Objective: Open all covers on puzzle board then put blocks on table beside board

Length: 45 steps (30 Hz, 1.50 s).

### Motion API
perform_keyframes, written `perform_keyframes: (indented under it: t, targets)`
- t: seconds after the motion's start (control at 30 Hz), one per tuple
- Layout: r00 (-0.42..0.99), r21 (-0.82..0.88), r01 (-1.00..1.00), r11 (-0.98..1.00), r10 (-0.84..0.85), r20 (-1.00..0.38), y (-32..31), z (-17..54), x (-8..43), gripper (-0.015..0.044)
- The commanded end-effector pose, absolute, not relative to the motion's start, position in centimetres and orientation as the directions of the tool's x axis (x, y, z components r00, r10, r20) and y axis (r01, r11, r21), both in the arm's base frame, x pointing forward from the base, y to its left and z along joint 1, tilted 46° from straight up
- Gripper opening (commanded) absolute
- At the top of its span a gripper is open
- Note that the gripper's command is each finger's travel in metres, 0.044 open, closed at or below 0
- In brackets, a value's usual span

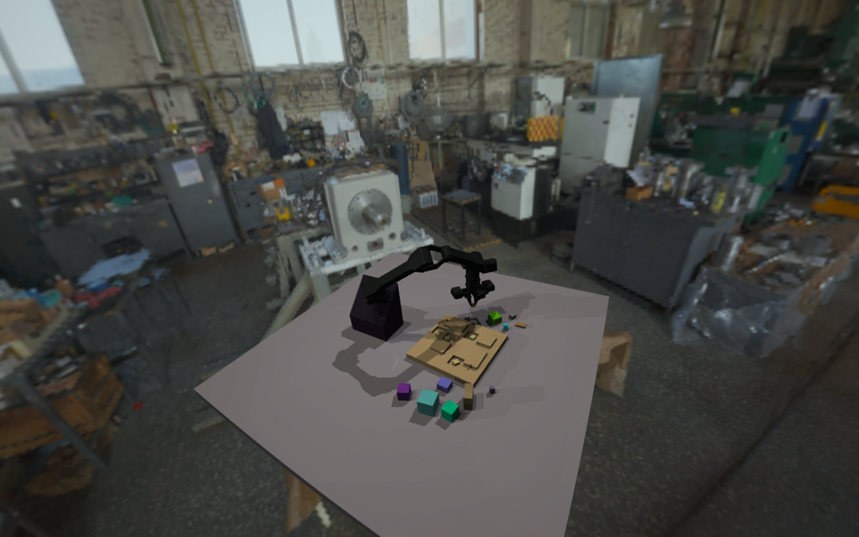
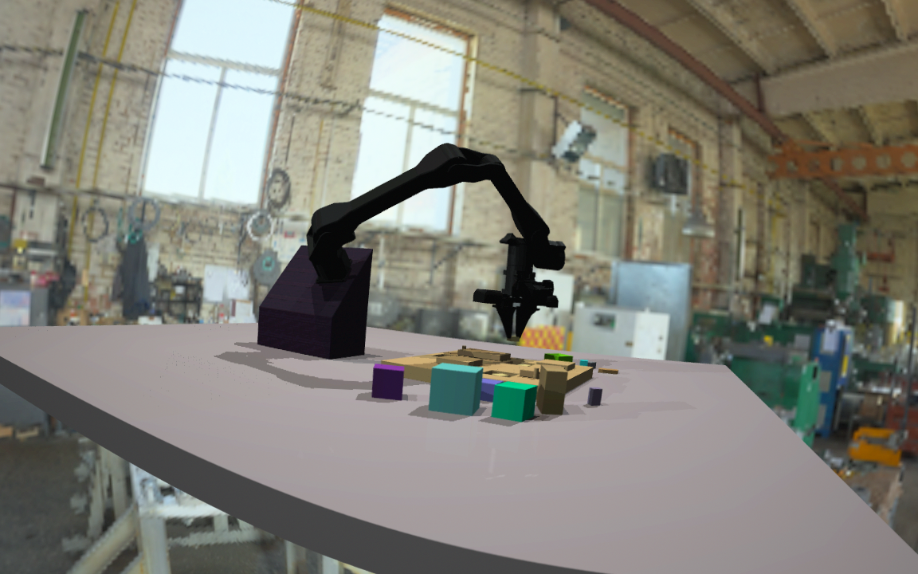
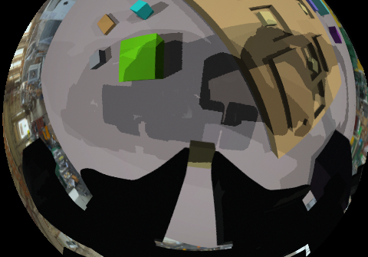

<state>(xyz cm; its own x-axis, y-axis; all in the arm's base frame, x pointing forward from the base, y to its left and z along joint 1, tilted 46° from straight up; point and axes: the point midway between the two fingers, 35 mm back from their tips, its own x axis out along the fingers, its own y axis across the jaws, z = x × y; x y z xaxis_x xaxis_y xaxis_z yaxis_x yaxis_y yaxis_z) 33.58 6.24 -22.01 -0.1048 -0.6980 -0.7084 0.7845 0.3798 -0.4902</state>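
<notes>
My gripper [image 1: 473,303] [image 2: 515,337] [image 3: 200,154] is shut on a small olive-yellow block [image 3: 202,150], held in the air over the table just past the far side of the tan puzzle board [image 1: 424,358] [image 2: 405,368] [image 3: 230,15]. A pale yellow block [image 3: 267,18] sits in an uncovered well. Another pale block [image 3: 313,64] lies in a shaded well, and a third pale block [image 1: 455,362] [image 3: 303,8] in the well toward the front. Raised tan cover plates stand beside the wells. The arm's shadow darkens the part of the board nearest the gripper.
Beyond the board lie a lime green cube [image 1: 493,318] [image 3: 138,57], a cyan block [image 3: 142,9], an orange block [image 3: 106,24] and a grey block [image 3: 97,59]. In front stand a purple cube [image 2: 387,382], a teal cube [image 2: 455,389], a green cube [image 2: 513,402] and a tall brown block [image 2: 552,391].
</notes>
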Motion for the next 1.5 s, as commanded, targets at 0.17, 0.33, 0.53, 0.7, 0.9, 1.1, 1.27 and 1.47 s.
perform_keyframes:
  t: [0.17,0.33,0.53,0.7,0.9,1.1,1.27,1.47]
  targets:
    - [-0.106,-0.5,0.778,0.382,-0.704,-0.702,5.0,-23.2,33.1,0.008]
    - [-0.106,-0.5,0.778,0.381,-0.705,-0.702,4.5,-23.7,33.0,0.008]
    - [-0.106,-0.501,0.778,0.38,-0.705,-0.701,3.7,-24.4,32.8,0.008]
    - [-0.106,-0.501,0.778,0.38,-0.706,-0.7,3.2,-24.9,32.6,0.008]
    - [-0.107,-0.502,0.778,0.379,-0.707,-0.699,2.5,-25.4,32.4,0.008]
    - [-0.108,-0.495,0.784,0.375,-0.703,-0.703,2.7,-25.2,32.6,0.0159]
    - [-0.108,-0.495,0.784,0.375,-0.703,-0.703,2.7,-25.2,32.6,0.029]
    - [-0.108,-0.495,0.784,0.375,-0.702,-0.703,2.8,-25.1,32.7,0.044]
